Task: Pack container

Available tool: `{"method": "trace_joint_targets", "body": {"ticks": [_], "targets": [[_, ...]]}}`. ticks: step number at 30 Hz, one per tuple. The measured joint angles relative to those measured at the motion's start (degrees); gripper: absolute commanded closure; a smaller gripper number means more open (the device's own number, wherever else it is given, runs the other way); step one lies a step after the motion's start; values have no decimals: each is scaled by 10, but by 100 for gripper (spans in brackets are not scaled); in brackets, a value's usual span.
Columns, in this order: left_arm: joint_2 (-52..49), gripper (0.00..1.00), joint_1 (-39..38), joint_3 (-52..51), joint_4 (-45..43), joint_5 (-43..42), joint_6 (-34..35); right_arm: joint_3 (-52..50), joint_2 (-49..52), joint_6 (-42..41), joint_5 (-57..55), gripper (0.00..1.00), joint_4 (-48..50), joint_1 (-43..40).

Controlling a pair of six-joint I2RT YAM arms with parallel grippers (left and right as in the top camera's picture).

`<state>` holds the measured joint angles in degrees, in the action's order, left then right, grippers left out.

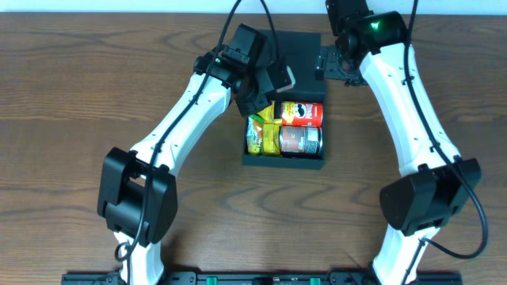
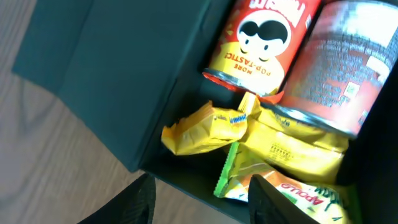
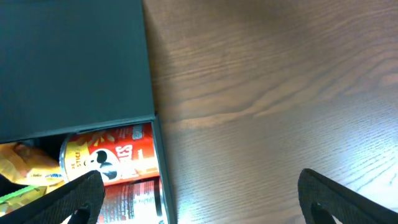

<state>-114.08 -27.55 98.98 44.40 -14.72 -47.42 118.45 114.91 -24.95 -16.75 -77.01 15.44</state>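
the left gripper (image 2: 205,204) hangs with its two dark fingers apart and nothing between them, just above the crumpled yellow snack packets (image 2: 249,134). these fill the left half of the dark teal-green square rigid container (image 1: 283,161), which sits mid-table between the arms. beside the packets two cans lie on their sides: a red pringles can (image 1: 302,113) toward the hinge and a grey-and-red can (image 1: 301,141) toward the front wall. the right gripper (image 3: 208,202) is also spread wide and empty. it straddles the container's right wall, one finger over the red can and the other over the brown wooden table (image 3: 280,93). the flat hinged lid (image 1: 299,46) is open behind the box. filling looks about finished, since no loose goods show on the table from overhead. what seems left is swinging the lid shut.
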Motion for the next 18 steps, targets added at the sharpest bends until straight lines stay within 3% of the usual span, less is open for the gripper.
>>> {"method": "trace_joint_targets", "body": {"ticks": [5, 8, 10, 11, 14, 18], "targets": [[-30, 35, -1, -2, -1, -2, -45, 0, 0, 0, 0, 2, -4, 0], [-33, 32, -1, -4, -3, -2, -48, 0, 0, 0, 0, 3, -6, 0], [-32, 19, -1, -4, -7, -2, -44, 0, 0, 0, 0, 4, -6, 0], [-31, 5, -1, -4, -8, -2, -38, 0, 0, 0, 0, 4, -6, 0], [-31, 5, -1, -4, -13, 1, -4, 0, 0, 2, 0, 12, -5, 0], [-19, 5, -1, -7, -67, 26, 123, 0, 0, 4, 0, 25, 9, 0]]}}
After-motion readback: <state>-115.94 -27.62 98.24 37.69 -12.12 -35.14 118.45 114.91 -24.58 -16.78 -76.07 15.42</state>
